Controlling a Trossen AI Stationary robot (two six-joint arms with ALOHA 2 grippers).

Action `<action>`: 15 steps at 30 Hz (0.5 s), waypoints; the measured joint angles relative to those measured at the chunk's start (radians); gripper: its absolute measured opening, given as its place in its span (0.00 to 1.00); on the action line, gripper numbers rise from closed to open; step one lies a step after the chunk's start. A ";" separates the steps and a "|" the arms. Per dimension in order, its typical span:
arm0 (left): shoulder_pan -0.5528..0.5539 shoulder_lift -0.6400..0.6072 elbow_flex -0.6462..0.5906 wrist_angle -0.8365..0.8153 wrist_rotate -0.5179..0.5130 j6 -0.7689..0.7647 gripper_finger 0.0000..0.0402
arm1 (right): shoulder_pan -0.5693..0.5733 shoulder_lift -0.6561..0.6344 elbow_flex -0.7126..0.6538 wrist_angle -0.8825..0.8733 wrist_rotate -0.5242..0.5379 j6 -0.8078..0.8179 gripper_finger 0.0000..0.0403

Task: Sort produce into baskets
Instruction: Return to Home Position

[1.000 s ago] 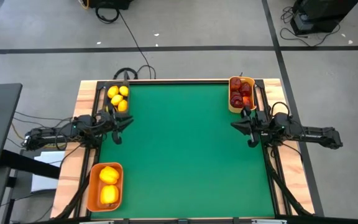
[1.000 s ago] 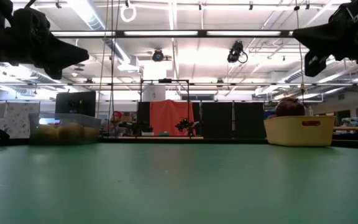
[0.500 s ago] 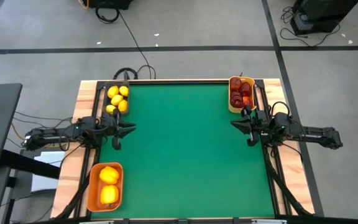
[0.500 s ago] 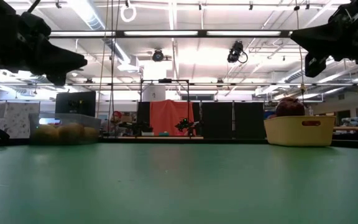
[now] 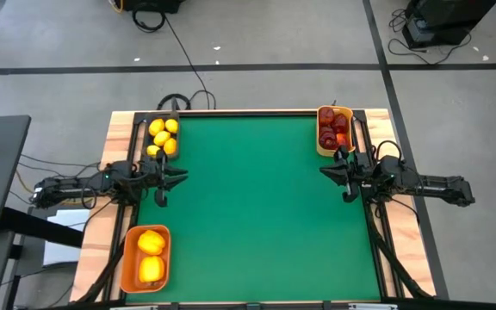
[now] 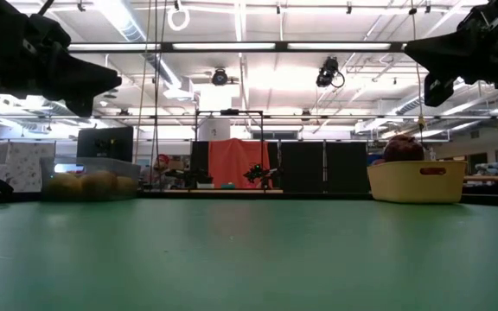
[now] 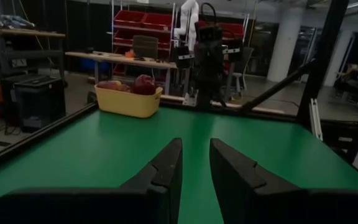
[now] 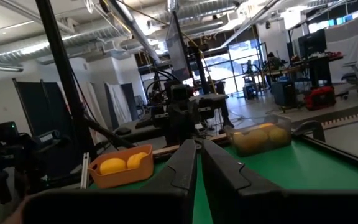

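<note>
Sorting looks complete; return-to-rest step. Near edge: orange bin (image 5: 125, 258), big yellow fruit (image 5: 151, 243). Midway: left gripper (image 5: 172, 176) slightly parted, empty; right gripper (image 5: 332, 172) seemingly closed, empty. Far corners: black bin (image 5: 147, 129), lemons (image 5: 163, 136); yellow bin (image 5: 319, 138), apples (image 5: 331, 131). Next: park arms only.

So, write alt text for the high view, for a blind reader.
Three bins edge a green table: black bin of small yellow fruit, yellow bin of red apples, orange bin of bigger yellow fruit. The left end effector and right end effector hover at opposite sides.
</note>
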 joint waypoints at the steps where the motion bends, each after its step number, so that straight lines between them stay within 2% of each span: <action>1: 0.000 0.000 0.000 0.000 0.000 0.000 0.21 | 0.000 0.000 0.000 0.000 0.000 0.000 0.10; 15: 0.000 0.000 0.000 0.003 0.001 0.000 0.21 | 0.000 0.000 0.000 0.000 0.000 0.000 0.10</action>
